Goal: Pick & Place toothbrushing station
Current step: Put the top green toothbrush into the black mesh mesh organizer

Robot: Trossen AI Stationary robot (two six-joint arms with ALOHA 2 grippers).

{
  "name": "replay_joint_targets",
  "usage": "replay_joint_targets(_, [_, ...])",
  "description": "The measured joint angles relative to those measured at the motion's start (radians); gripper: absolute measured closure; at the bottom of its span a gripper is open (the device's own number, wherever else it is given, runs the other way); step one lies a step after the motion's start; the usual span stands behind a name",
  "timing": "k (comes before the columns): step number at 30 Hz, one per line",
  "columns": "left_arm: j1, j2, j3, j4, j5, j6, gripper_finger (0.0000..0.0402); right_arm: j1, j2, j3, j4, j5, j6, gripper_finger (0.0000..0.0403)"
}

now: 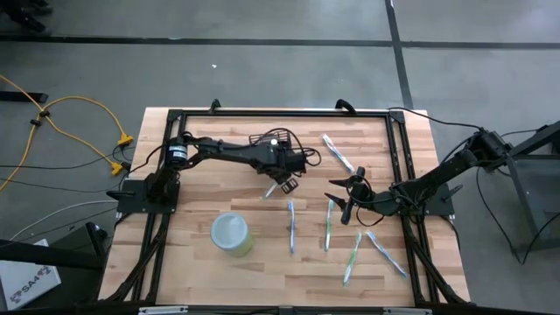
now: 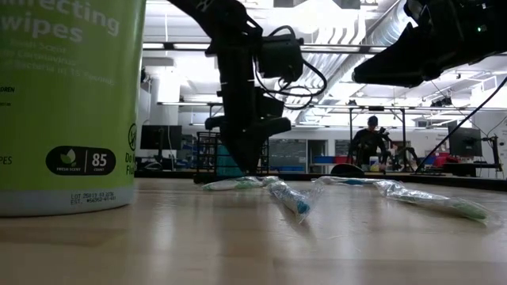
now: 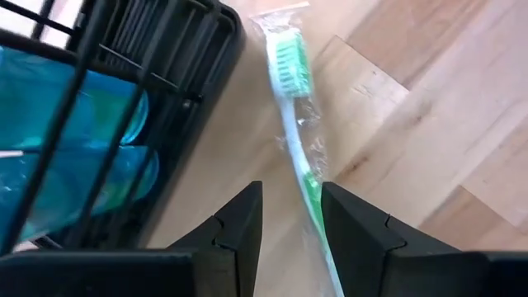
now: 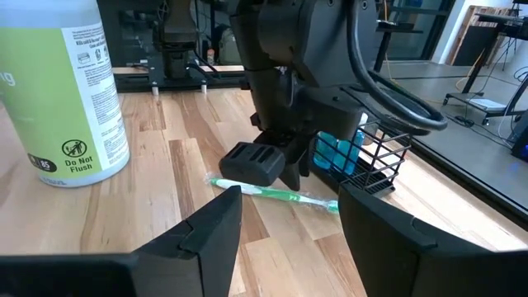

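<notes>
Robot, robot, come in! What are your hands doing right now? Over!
Left hand open, low over a green toothbrush beside the holder. Right hand open, waiting nearby. Nothing in the way.

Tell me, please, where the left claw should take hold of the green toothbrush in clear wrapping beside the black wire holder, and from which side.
Probably at the thin handle, from straight above. The green toothbrush in clear wrapping lies flat on the wooden table, beside the black wire-mesh holder. The open left claw already straddles its handle, one finger on each side, so closing across the narrow width should suit. The right claw waits open, apart.
</notes>
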Motion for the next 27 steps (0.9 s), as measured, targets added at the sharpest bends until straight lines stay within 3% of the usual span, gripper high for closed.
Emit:
replay_joint_targets(20, [-0.06,-0.002,0.001,-0.084,-0.036,-0.209,0.0283,0.0,0.0,0.0,0.0,0.0,0.0,0.0208])
replay_joint_targets(27, [-0.068,-0.002,0.002,-0.149,0.013,-0.258,0.0283,0.0,0.0,0.0,0.0,0.0,0.0,0.0208])
